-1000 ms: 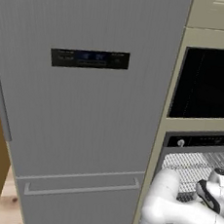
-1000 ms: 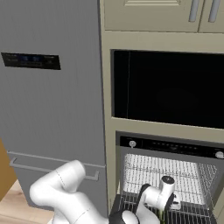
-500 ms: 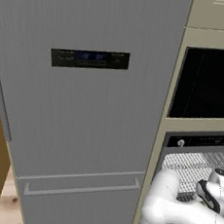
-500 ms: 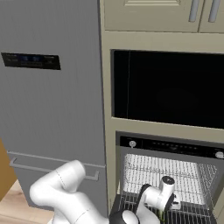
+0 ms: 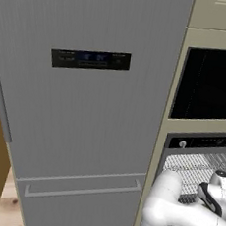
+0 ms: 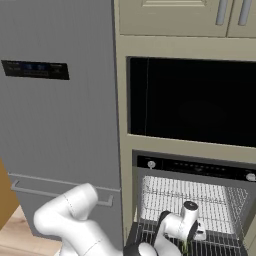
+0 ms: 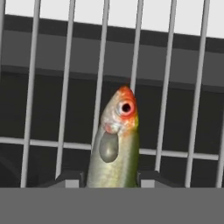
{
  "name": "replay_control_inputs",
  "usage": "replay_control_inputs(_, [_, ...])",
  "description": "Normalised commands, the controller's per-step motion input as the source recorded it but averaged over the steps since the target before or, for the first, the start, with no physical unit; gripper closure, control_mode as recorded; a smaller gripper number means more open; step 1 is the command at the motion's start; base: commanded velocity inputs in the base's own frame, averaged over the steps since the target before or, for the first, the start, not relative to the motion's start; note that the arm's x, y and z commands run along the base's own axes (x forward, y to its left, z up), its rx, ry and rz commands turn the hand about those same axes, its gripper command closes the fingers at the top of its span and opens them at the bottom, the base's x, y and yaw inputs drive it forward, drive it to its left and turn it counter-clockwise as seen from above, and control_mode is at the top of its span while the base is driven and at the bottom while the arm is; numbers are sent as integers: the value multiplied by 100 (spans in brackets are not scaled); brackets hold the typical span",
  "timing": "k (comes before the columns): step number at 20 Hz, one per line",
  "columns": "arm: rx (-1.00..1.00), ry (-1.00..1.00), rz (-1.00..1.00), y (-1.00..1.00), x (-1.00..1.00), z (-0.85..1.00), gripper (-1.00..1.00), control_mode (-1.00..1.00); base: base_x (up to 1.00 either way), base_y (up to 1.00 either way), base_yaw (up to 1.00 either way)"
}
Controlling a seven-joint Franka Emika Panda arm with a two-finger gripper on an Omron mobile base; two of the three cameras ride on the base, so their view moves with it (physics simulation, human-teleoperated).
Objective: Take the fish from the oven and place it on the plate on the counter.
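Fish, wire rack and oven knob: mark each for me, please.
fish [image 7: 116,148], hand view, on its flank just behind the head.
wire rack [image 7: 67,87], hand view, on one upright bar left of the fish.
oven knob [image 6: 151,164], right base view, on the knob's face, at the control strip's left end.

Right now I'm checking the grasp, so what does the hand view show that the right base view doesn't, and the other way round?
Hand view: the fish's red-tipped head, its body between the pincer's fingertips, one on each side. Right base view: the grey fridge, the black-windowed unit, the oven's control strip, and the arm reaching in. Both: the oven's wire rack.
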Motion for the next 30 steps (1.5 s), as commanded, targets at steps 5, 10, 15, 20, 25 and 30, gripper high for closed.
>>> replay_control_inputs(5, [0, -2, 0, 0, -14, 5, 100, -100, 0, 0, 0])
replay_control_inputs(10, [5, -12, 0, 1, -39, 81, 100, -100, 0, 0, 0])
replay_control_inputs(15, [2, -11, 0, 21, -24, 100, 100, -100, 0, 0, 0])
replay_control_inputs(20, [0, -5, 0, 45, -13, 100, 100, -100, 0, 0, 0])
replay_control_inputs(25, [0, 0, 0, 46, -13, 100, 100, -100, 0, 0, 0])
replay_control_inputs(30, [0, 0, 0, 74, 0, 100, 100, -100, 0, 0, 0])
